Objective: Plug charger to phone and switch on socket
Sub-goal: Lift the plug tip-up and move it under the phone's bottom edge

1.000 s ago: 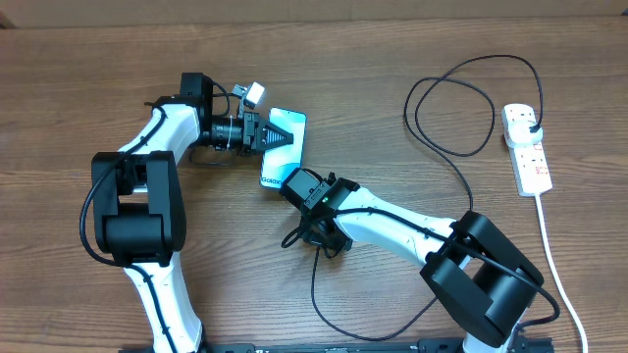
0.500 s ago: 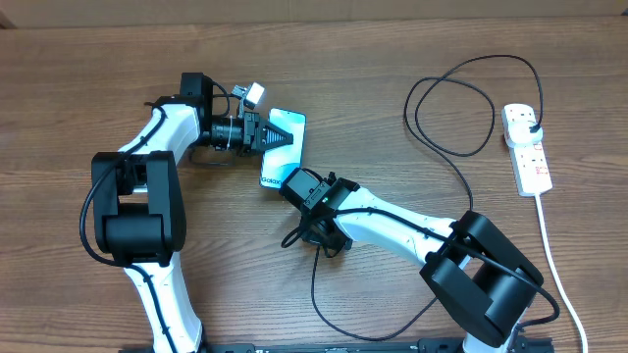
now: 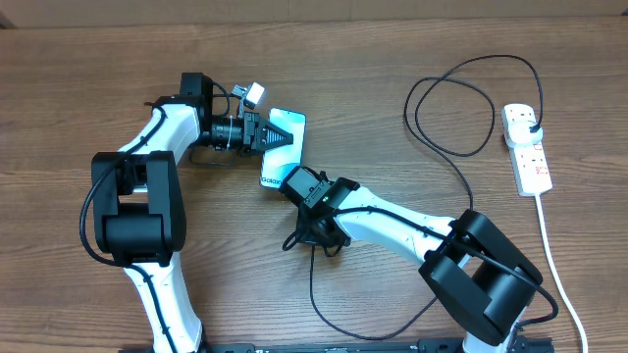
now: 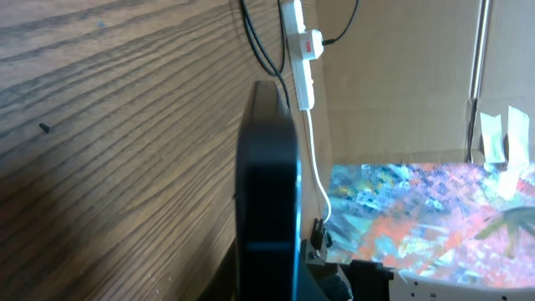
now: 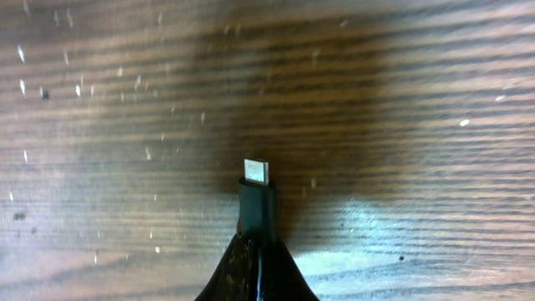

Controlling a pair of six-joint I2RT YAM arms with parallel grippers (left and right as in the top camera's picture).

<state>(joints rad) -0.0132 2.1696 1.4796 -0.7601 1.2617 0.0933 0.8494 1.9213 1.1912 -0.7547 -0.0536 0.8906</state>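
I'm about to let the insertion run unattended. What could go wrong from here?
1. In the right wrist view the charger tip faces the table with no port in sight, so the right gripper may push it past the phone.
2. The left gripper seems to pinch the phone from one side; a push could twist it loose.
3. The cable passes under the right arm and might snag.

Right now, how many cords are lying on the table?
2. The black charger cable loops from the power strip at the right across to the right end effector. The white cord runs from the strip toward the front edge.
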